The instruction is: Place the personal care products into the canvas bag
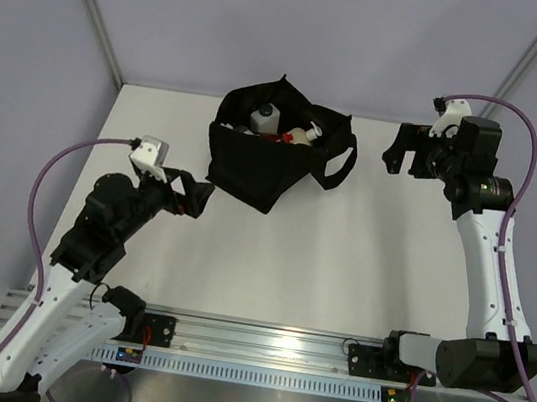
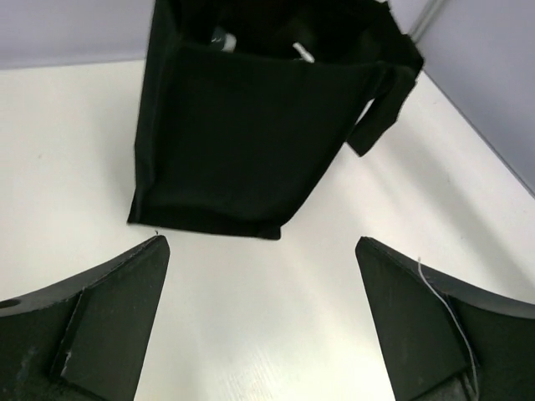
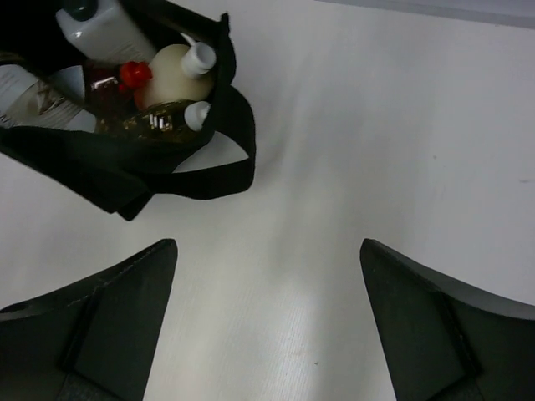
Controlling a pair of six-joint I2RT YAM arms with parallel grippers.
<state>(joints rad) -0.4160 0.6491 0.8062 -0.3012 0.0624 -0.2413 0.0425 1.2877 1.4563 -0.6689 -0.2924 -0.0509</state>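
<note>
Personal care products [image 3: 159, 92] lie inside the canvas bag [image 1: 257, 174], which stands open at the far middle of the white table [image 1: 339, 272].
Your left gripper [image 1: 198, 199] and right gripper [image 1: 397, 152] both have their fingers spread wide, holding nothing. The left hangs just beside the bag and the right stands apart from it. Pale lilac walls [image 1: 275, 20] close in the tabletop.

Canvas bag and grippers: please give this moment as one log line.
canvas bag: upright, personal care products inside | left gripper: open, empty, facing bag | right gripper: open, empty
</note>
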